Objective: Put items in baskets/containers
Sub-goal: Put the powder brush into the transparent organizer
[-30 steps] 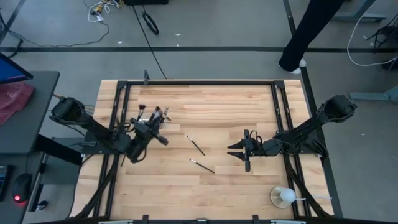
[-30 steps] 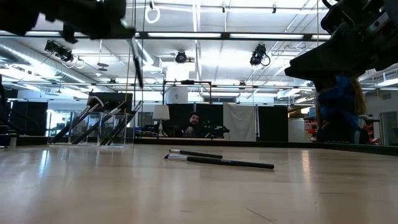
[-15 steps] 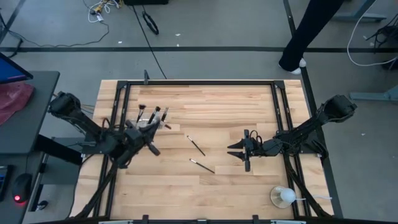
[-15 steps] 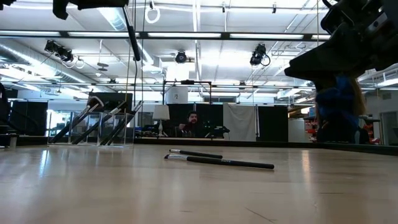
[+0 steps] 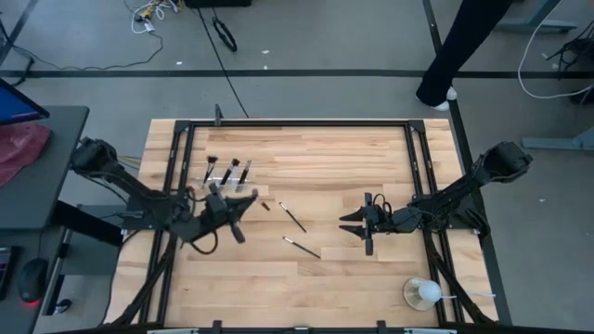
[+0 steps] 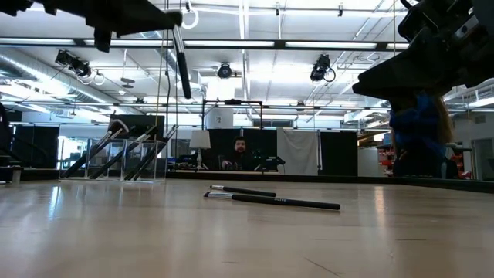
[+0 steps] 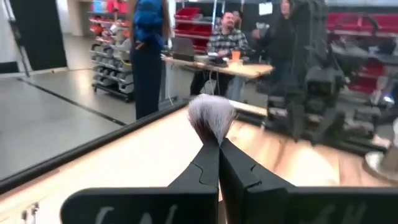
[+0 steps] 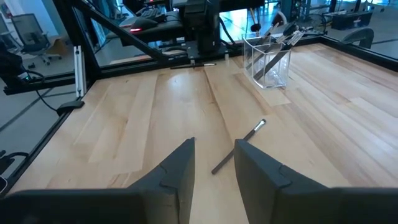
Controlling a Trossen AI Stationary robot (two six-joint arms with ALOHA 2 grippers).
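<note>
From above, my left gripper (image 5: 243,206) clenches a brush (image 5: 252,197) beside the clear holder (image 5: 227,173), which holds several brushes. At table level, three brushes (image 6: 272,199) lie loose. My right gripper (image 8: 214,163) stands released. No readable writing.

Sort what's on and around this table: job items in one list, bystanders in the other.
Job:
- clear brush holder with brushes standing in it
- brush with a fluffy head, clamped in the left gripper
- three loose brushes on the wood
- right gripper, open, empty

Just lying about:
- white round object on a dish
</note>
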